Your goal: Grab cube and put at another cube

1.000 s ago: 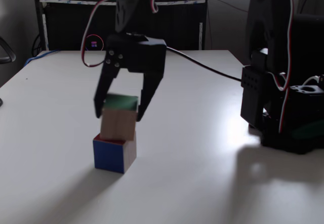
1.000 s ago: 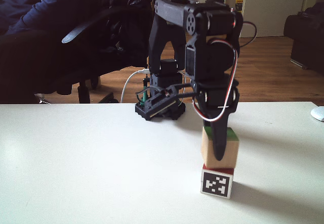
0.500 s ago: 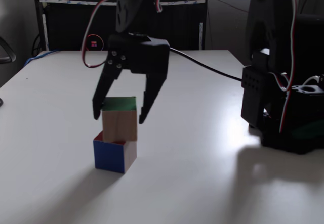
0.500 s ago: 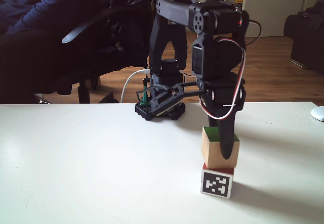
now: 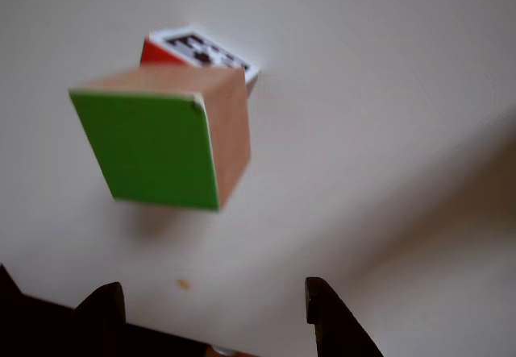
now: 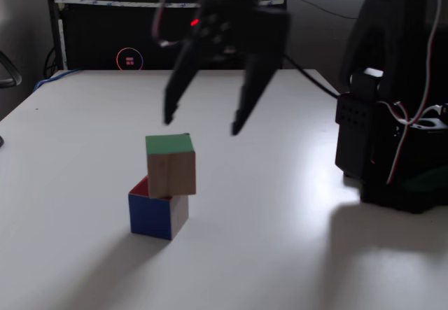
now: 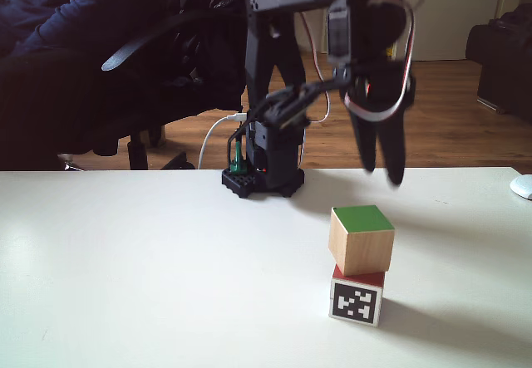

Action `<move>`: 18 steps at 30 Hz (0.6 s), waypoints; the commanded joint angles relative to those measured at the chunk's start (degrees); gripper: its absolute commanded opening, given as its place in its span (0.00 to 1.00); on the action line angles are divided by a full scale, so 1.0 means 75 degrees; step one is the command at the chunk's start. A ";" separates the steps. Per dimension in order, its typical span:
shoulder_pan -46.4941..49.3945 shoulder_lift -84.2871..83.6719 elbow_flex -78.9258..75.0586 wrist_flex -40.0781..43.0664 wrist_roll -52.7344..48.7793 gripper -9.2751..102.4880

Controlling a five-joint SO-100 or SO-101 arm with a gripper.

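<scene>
The cube (image 6: 170, 164), light-brown wood with a green top face, rests on another cube (image 6: 155, 215), sitting skewed and overhanging one side. In a fixed view the lower cube (image 7: 357, 300) shows its black-and-white marker and a red top under the green-topped cube (image 7: 360, 239). My gripper (image 6: 202, 124) hangs open above the stack, clear of it, holding nothing. It is seen high and behind the stack as the gripper (image 7: 384, 175). In the other view the green face (image 5: 153, 146) and the marker cube (image 5: 201, 49) lie beyond my two fingertips (image 5: 318, 305).
The white table (image 7: 125, 268) has free room all around the stack. The arm's black base (image 6: 392, 149) stands to the right, seen at the table's far edge as the base (image 7: 264, 177). A black cabinet (image 6: 91, 37) sits behind the table. An office chair (image 7: 141, 61) stands beyond.
My open gripper has lifted up and away from the green-topped cube, which stays on the marker cube. The fingers no longer flank it.
</scene>
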 commanded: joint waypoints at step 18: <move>0.1805 0.5543 0.4734 -0.1734 -0.2320 0.35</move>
